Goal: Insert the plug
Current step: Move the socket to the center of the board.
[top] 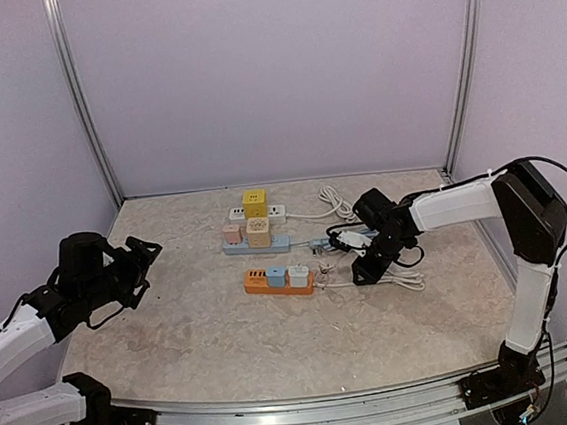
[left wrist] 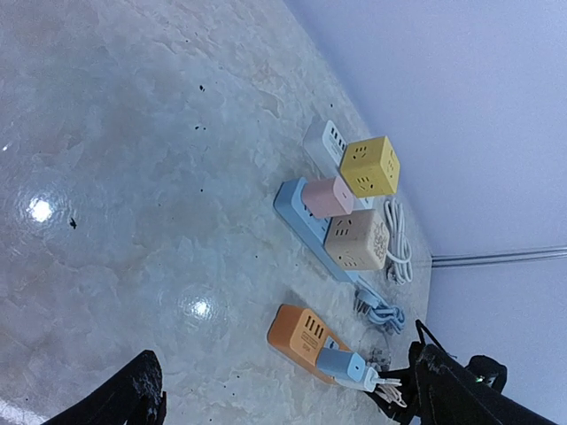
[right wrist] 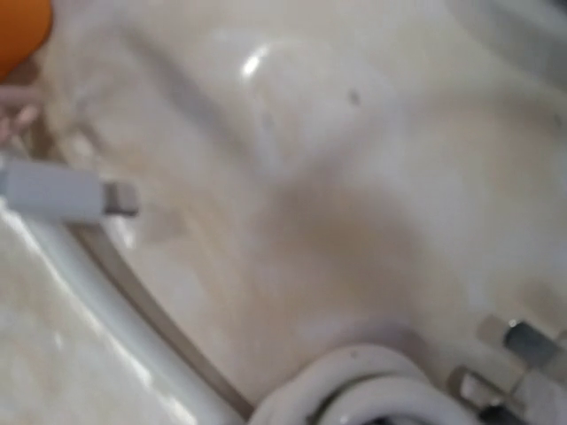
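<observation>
The left gripper (top: 145, 258) hangs with fingers spread wide, well apart from the work. The orange strip (top: 278, 279), long axis running left to right, lies just left of the right gripper (top: 366, 267), by far the nearer arm. Its fingers are partly open low over the white cable (top: 408, 281), perhaps pinching it. The right wrist view shows the plug (right wrist: 518, 341), 2 blurred metal prongs close to the fingers. The top view hides them.

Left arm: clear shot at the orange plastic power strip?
Probably yes: only bare tabletop between the open left gripper and the orange plastic power strip; right gripper sits off its far end.
</observation>
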### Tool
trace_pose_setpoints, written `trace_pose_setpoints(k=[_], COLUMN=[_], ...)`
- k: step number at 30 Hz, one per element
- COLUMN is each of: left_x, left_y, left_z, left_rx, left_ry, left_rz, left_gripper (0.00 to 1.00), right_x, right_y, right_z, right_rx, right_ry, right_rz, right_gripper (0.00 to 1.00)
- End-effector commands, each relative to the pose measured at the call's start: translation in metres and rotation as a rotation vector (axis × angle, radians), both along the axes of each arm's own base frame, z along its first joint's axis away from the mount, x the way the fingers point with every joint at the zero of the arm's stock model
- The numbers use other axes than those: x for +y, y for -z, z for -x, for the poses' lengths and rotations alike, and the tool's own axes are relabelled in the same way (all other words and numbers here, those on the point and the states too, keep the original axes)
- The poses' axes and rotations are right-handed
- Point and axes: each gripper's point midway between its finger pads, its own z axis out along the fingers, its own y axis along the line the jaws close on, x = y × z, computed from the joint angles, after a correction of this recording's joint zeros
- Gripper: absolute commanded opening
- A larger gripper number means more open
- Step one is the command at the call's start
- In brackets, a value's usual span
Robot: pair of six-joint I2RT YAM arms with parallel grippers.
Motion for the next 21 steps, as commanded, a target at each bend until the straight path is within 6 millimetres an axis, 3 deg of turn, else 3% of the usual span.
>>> trace_pose_setpoints(k=[1, 7, 17, 21], left_x=[0.002, 0.001, 0.007, 0.007], left_y=[0.015, 0.015, 0.014, 0.01], left_z=[0.005, 0.007, 0.011, 0.012], left_rx=[0.04, 0.04, 0.032, 0.018], left_ry=[-0.003, 0.008, -0.014, -0.013], left_rz=[-0.001, 0.002, -0.007, -0.001], left_gripper=[0.94, 0.94, 0.96, 0.96], right_x=[0.033, 0.048, 0.083, 0.088], right_y=[0.023, 0.02, 0.014, 0.012], right_z=[0.0, -0.013, -0.007, -0.008], right_rx=[-0.016, -0.053, -0.072, -0.074], right_ry=[-0.075, -0.076, -0.141, -0.13], right_rz=[0.012, 0.007, -0.03, -0.045], right_gripper=[0.24, 0.24, 0.25, 0.24])
